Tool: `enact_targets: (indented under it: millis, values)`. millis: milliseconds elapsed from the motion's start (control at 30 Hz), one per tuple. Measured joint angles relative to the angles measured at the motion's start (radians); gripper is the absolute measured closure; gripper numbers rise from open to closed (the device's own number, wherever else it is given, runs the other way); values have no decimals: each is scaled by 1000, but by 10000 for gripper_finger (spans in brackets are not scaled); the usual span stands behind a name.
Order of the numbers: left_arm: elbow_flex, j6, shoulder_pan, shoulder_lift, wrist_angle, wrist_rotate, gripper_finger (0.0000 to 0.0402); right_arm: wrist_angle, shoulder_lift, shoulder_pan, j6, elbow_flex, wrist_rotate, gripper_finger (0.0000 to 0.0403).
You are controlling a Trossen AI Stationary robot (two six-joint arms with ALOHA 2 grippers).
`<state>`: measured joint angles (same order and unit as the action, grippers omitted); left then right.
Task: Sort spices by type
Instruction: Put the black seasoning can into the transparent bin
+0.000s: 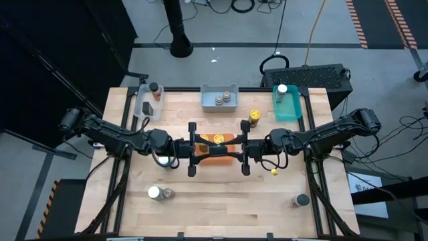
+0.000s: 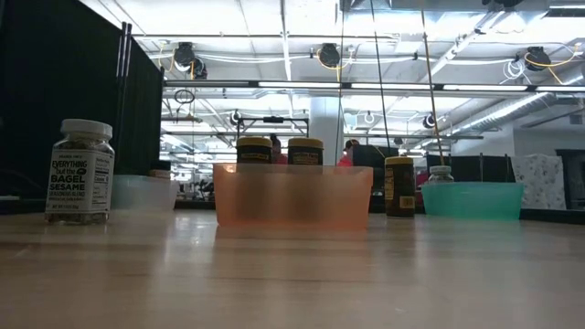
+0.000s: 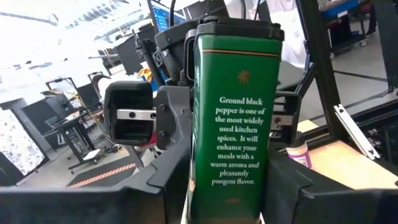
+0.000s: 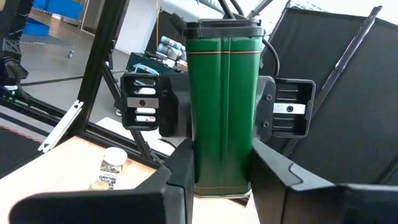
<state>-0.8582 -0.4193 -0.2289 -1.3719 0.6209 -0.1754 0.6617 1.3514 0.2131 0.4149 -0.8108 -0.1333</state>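
The green pepper tin [image 3: 236,118] is cut off by the lower edge of the left wrist view, and its base is unseen. In the high view that tin's dark lid shows between both grippers above the orange tray [image 1: 217,155]. In the low view the tray's translucent wall blurs the jars [image 2: 279,152] behind it, leaving their labels unreadable.

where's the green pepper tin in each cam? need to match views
High: dark lid visible where the left gripper and right gripper meet over the orange tray.
Low: not in it.
Left wrist: green pepper tin centre, upright between the near fingers.
Right wrist: centre, upright.
Shared landmark: the opposite gripper behind the tin in both wrist views.
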Motion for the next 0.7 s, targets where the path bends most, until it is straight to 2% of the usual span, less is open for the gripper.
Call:
enact_targets:
  millis: [200, 300, 533, 700]
  values:
    - [-1, 22, -1, -1, -33, -35, 234, -8, -2, 0, -7, 0, -7, 312]
    - [-1, 23, -9, -1, -75, -103, 233, -43, -10, 0, -10, 0, -65, 312]
    - [-2, 21, -23, 4, -145, -278, 231, -167, -60, -1, -42, 0, -122, 312]
    - [-2, 22, -22, 12, -171, -299, 231, -220, -94, 0, -49, 0, -157, 312]
